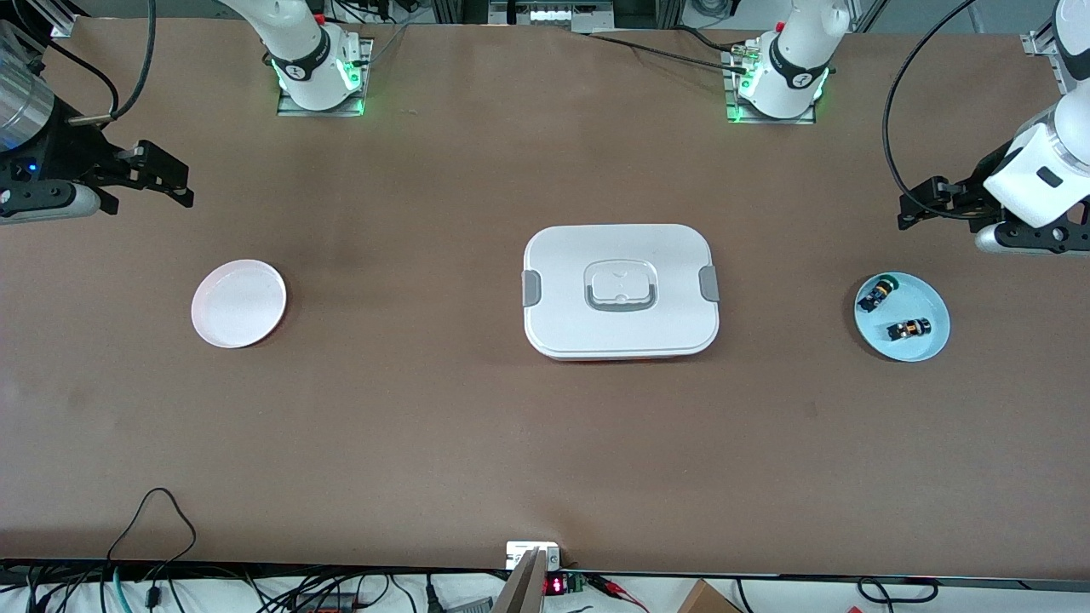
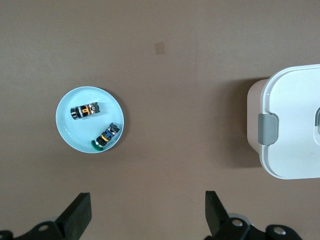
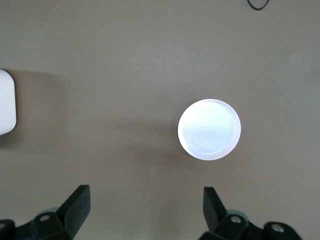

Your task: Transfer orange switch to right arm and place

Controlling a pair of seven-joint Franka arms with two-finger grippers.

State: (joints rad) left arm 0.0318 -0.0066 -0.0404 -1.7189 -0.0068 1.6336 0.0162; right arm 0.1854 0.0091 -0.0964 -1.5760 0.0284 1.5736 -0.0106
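Front view: left gripper [image 1: 909, 209], fingers apart, hovers at twelve o'clock of blue dish [image 1: 928, 340]; best descend squarely over orange switch [image 1: 909, 329]. Right gripper [image 1: 174, 180] waits, spread.

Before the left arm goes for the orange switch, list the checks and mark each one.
1. Left hand open: ok.
2. Right hand open, holding nothing: ok.
3. Orange switch lies in the blue plate: ok.
4. It lies apart from the green-capped switch: ok.
5. Left hand over the orange switch: not ok, it is over bare table beside the blue plate.
6. White plate at the right arm's end: ok.
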